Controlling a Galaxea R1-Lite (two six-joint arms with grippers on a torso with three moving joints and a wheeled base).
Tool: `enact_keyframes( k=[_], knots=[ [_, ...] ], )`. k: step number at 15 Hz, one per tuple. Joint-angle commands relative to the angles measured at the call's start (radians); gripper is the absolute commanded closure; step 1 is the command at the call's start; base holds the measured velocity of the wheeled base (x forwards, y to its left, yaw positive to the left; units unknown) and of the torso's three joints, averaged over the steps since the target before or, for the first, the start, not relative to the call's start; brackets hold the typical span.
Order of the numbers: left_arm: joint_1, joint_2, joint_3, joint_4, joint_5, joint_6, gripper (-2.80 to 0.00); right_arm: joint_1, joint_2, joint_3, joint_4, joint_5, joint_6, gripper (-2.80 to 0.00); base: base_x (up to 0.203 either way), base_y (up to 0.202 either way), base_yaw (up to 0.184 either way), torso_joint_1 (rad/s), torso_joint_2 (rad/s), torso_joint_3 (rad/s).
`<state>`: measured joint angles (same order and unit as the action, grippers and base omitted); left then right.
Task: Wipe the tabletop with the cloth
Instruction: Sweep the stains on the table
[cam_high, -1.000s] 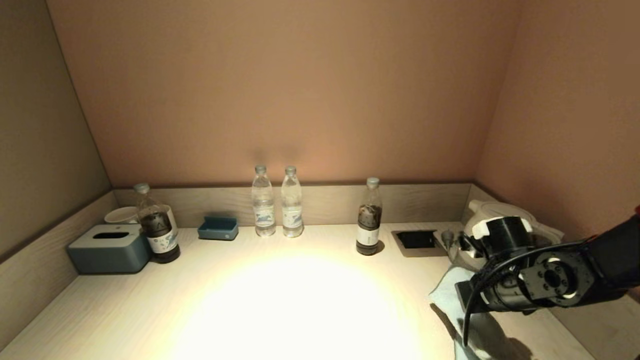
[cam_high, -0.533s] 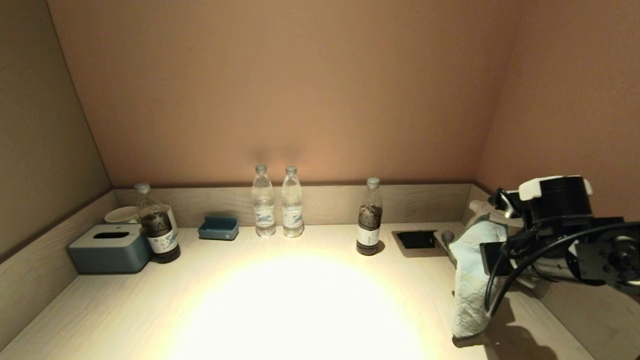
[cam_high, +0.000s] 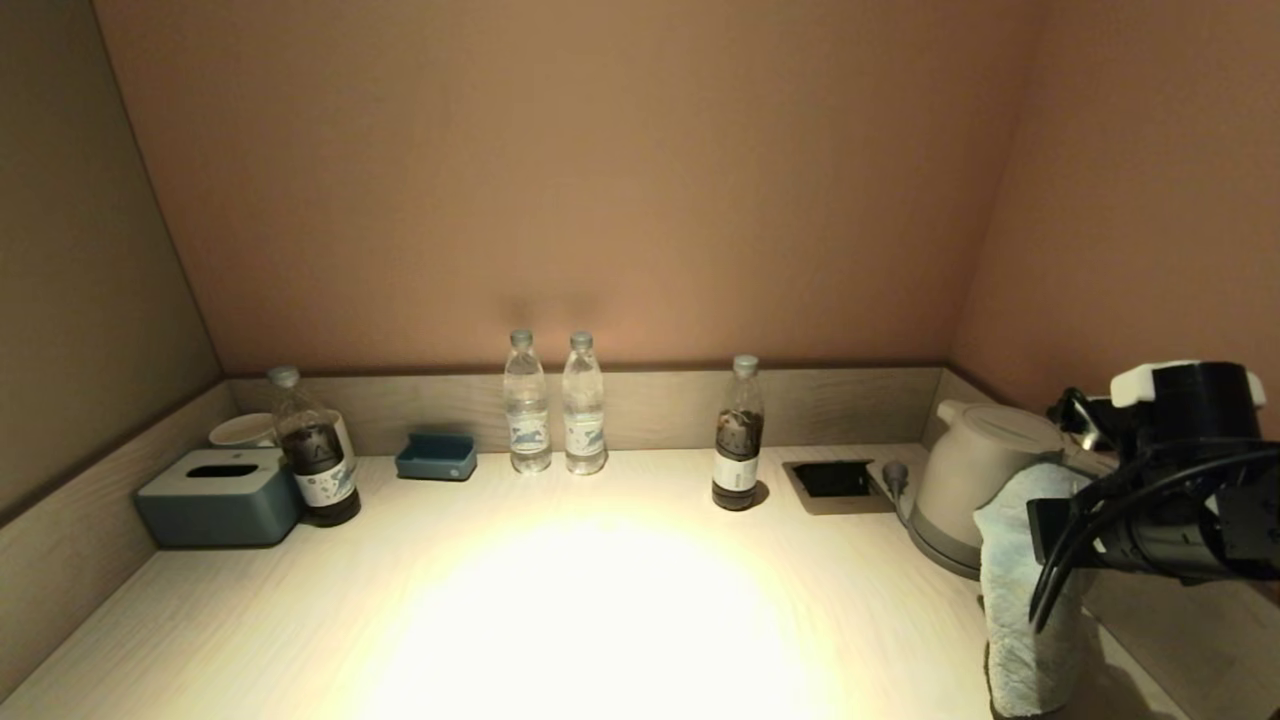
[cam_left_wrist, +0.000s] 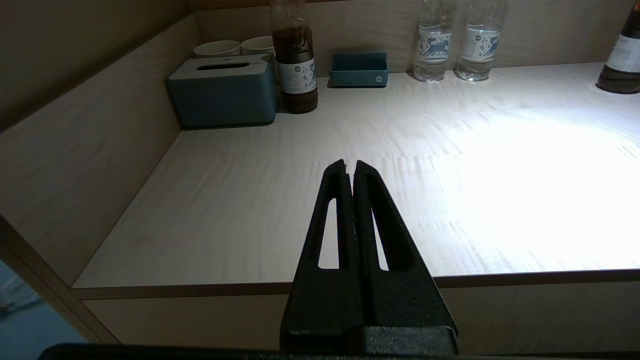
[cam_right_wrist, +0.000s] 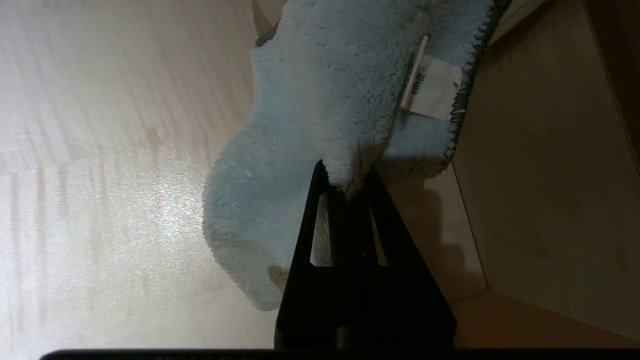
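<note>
My right gripper is clamped on a fold of the cloth; it hangs at the right near edge of the tabletop, lower end at or near the surface. Kettle just behind it, dark bottle further left: sweep hazards. Left gripper closed, empty, parked near left.
</note>
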<state>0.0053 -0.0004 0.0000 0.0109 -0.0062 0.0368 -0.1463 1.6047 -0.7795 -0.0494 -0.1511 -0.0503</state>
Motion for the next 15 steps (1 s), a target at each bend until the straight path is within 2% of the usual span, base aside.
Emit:
enact_keyframes(
  k=[1, 6, 15],
  knots=[
    [0.001, 0.000, 0.000, 0.000, 0.000, 0.000, 0.00, -0.032, 0.043, 0.001, 0.000, -0.003, -0.007, 0.00, 0.000, 0.000, 0.000, 0.000, 0.00, 0.000],
    [0.001, 0.000, 0.000, 0.000, 0.000, 0.000, 0.00, -0.090, 0.108, 0.011, -0.001, -0.005, -0.023, 0.00, 0.000, 0.000, 0.000, 0.000, 0.00, 0.000],
    [0.001, 0.000, 0.000, 0.000, 0.000, 0.000, 0.00, -0.111, 0.195, 0.002, -0.007, -0.007, -0.026, 0.00, 0.000, 0.000, 0.000, 0.000, 0.00, 0.000]
  ],
)
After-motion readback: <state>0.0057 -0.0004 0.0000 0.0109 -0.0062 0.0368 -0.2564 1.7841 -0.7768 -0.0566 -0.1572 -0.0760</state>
